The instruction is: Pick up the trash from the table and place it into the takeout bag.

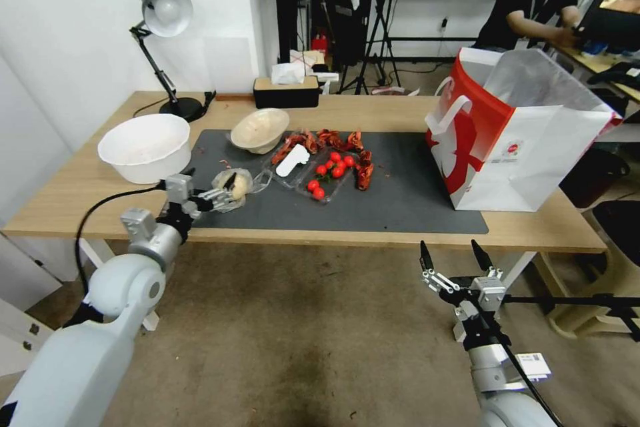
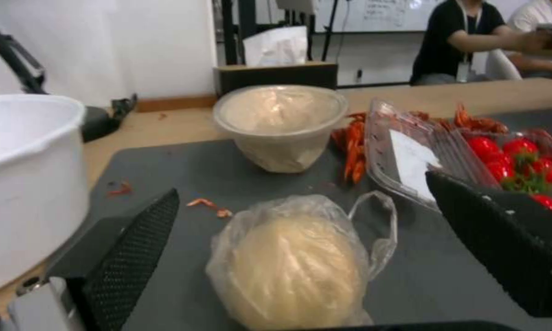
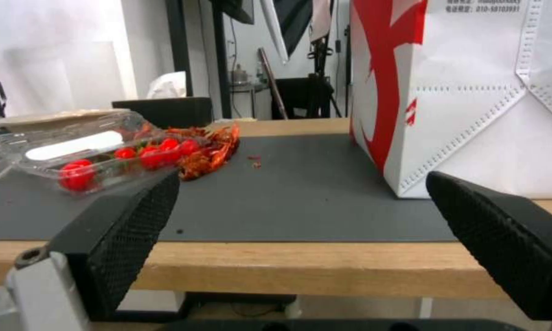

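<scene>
A clear bag with a pale lump [image 1: 233, 185] [image 2: 294, 262] lies on the dark mat [image 1: 400, 193] near the table's [image 1: 373, 107] front left. My left gripper [image 1: 229, 191] [image 2: 300, 188] is open, one finger on each side of that bag, not closed on it. A beige bowl [image 1: 260, 129] [image 2: 279, 124] stands just behind. The white and red takeout bag [image 1: 527, 140] [image 3: 472, 92] stands upright and open at the right end. My right gripper [image 1: 449, 247] [image 3: 301, 179] hangs open in front of the table's front edge, holding nothing.
A large white bowl [image 1: 145, 147] sits left of the mat. A clear clamshell of cherry tomatoes [image 1: 313, 170] and red shells [image 1: 333, 140] fill the mat's middle. A desk lamp [image 1: 163, 20] and a tissue box [image 1: 287, 90] stand at the back.
</scene>
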